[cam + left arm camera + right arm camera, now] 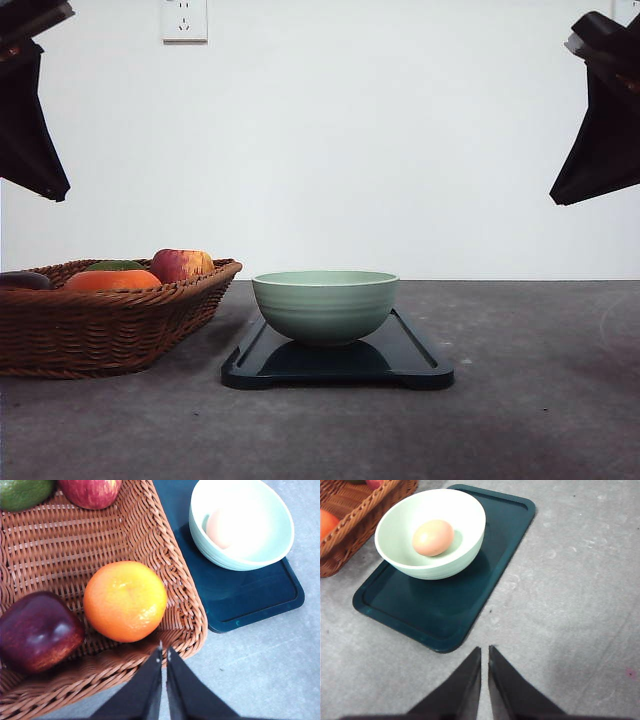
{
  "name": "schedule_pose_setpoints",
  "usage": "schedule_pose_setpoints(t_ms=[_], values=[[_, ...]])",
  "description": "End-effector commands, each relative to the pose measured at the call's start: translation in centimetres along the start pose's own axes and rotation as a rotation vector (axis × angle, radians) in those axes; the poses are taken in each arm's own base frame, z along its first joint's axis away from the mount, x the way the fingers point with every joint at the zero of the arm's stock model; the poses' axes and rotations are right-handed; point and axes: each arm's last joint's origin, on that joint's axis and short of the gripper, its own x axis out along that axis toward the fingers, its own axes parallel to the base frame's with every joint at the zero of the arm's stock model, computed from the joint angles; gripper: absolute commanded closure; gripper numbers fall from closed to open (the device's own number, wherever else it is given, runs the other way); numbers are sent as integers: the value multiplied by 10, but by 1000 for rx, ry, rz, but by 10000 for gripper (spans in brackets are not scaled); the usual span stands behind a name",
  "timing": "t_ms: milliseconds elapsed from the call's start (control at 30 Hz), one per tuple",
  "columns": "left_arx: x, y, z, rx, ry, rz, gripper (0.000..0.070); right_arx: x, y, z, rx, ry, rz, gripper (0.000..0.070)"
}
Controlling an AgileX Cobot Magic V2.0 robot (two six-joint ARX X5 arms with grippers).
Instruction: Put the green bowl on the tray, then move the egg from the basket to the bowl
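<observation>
Both task steps appear complete: the egg [433,537] rests in the green bowl [431,532] on the tray [445,600] beside the basket [95,545], so the left gripper [164,652] and right gripper [484,652] hang narrow and empty.

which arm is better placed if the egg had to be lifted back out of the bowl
Right, probably: its gripper looks across bare table at the egg in the green bowl; the left gripper sits over the basket rim.

Scanning for anything readable and coming up empty: no words, brands, numbers or signs on any surface, not even on the white wall socket [184,20] at the upper left of the front view (its face shows plain slots, nothing printed).
</observation>
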Motion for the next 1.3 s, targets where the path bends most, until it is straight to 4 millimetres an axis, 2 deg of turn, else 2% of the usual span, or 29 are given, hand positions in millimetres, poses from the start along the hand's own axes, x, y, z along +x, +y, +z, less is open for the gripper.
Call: schedule_pose_setpoints(t_ms=[0,300,467,667,800,1000,1267], values=[[0,-1,2,-1,-9,-7,700,1,1,2,3,-11,5,684],[0,-1,2,1,-9,-7,700,1,2,5,0,-48,11,684],[-5,2,3,161,-26,7,700,1,2,5,0,-48,11,684],[-29,10,3,162,-143,45,700,1,2,5,0,-48,11,684],[-48,23,0,94,-300,112,700,1,2,5,0,-48,11,684],[-59,44,-23,57,-574,230,700,1,2,5,0,-48,11,684],[-48,59,-78,21,-661,337,700,1,2,5,0,-48,11,684]])
